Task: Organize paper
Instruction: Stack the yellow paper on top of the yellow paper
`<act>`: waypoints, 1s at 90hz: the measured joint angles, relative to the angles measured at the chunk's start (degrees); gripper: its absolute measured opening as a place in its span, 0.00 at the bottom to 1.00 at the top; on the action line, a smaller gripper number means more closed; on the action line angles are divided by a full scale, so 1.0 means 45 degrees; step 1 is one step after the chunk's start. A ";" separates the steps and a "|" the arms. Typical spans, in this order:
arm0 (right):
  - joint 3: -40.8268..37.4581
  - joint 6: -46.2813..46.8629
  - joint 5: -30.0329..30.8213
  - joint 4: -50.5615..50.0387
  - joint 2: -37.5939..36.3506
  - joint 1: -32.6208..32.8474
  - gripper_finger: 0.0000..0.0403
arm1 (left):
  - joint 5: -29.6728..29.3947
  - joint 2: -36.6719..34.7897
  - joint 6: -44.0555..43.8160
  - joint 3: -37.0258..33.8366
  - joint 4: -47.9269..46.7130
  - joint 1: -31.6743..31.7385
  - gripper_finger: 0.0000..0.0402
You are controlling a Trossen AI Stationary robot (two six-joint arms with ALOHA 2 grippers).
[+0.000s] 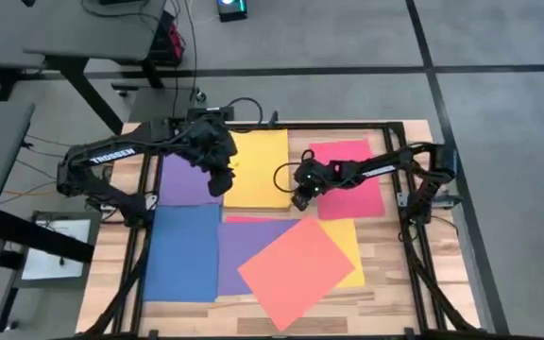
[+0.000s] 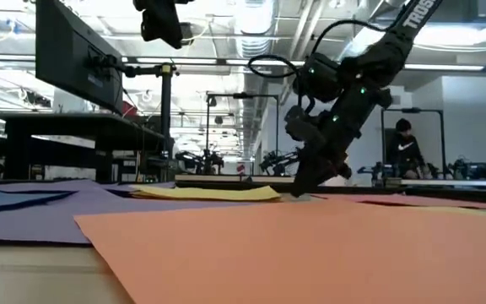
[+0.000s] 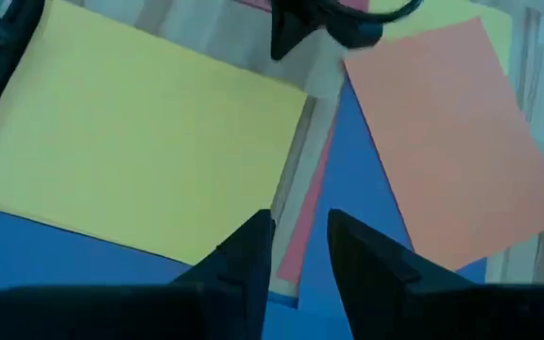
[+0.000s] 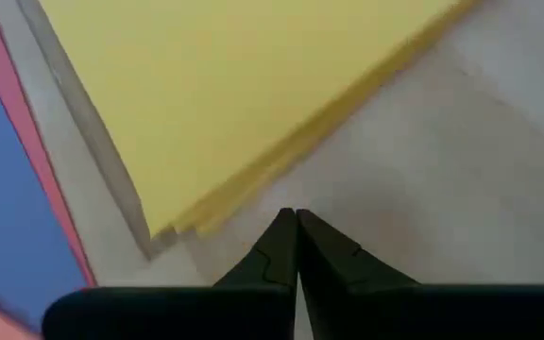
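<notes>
Thin flat matte paper [image 1: 296,271] spread over wooden bench [image 1: 385,283]. Right gripper [image 4: 296,219], fingers pressed together, apparently touching bare wood beside yellow stack [image 4: 244,85]. Left gripper [image 3: 298,231] above, fingers slightly spread.

My two arms are dark. On the light striped wooden table [image 1: 385,269] lie plain flat paper sheets: yellow [image 1: 258,168], red-pink [image 1: 352,179], purple [image 1: 253,247], blue [image 1: 184,253] and orange-coral [image 1: 296,269]; none shows any pattern.
</notes>
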 joint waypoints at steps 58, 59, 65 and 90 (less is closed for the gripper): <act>-0.1178 1.0955 0.1182 -0.9335 -0.9504 0.6381 0.27 | 0.0669 0.3759 -0.3933 0.0000 0.4273 -0.2818 0.23; -0.1305 1.1205 0.1211 -0.9258 -0.9554 0.6554 0.28 | 0.0764 0.3888 -0.3995 0.0000 0.4396 -0.2886 0.23; -0.2114 1.2730 0.1522 -0.8856 -0.9785 0.7590 0.36 | 0.1266 0.4635 -0.4355 0.0000 0.5000 -0.3294 0.23; -0.4668 1.7313 0.2380 -0.7371 -0.9398 1.0531 0.56 | 0.1467 0.7545 -0.5019 0.0000 0.7193 -0.4939 0.23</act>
